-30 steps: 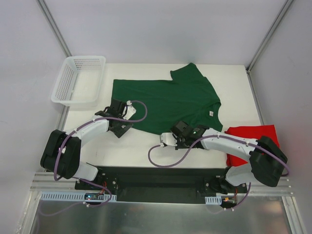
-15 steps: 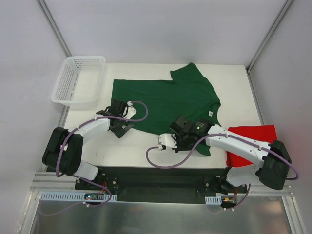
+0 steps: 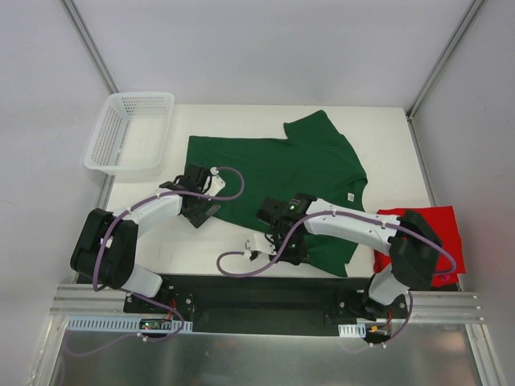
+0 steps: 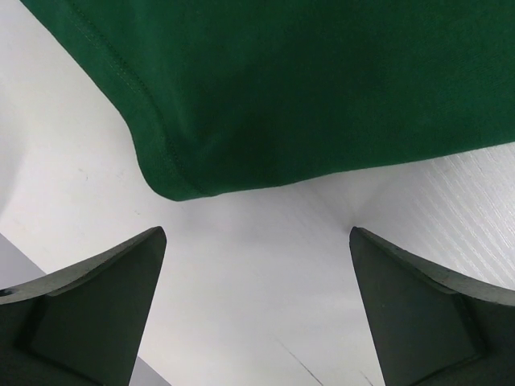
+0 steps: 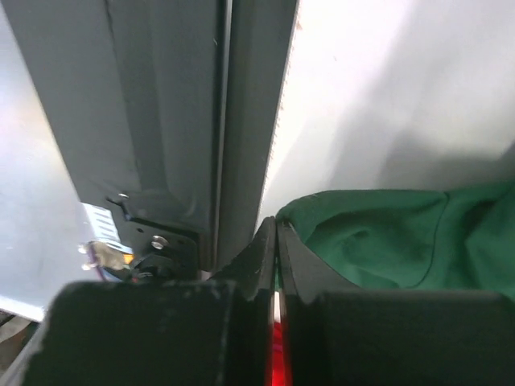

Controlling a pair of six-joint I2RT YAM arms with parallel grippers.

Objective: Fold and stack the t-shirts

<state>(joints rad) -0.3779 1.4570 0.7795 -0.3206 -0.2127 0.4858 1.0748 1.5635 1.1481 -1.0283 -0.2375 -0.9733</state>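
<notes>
At the far left corner of the worktop (image 3: 187, 243) sits a white mesh basket (image 3: 103, 146), hanging a little over the edge. Next comes the left gripper (image 3: 203, 211), low over the worktop with its fingers spread wide and holding nothing; in its wrist view the gripper (image 4: 257, 233) frames bare white surface, with the near left corner of the green shirt (image 4: 322, 80) lying just ahead of the fingertips and not touching them. The green shirt (image 3: 282, 165) lies mostly flat across the middle of the worktop, one sleeve reaching toward the far edge and the neck end to the right (a small label shows there). The right gripper (image 3: 294, 253) is at the shirt's near edge, close to the rail at the front; seen from the wrist, the gripper (image 5: 276, 229) has its fingers pressed together, pinching a bunched fold of green cloth (image 5: 386, 241). The red shirt (image 3: 444, 215) lies folded at the near right corner, partly hidden under the right arm's elbow.
</notes>
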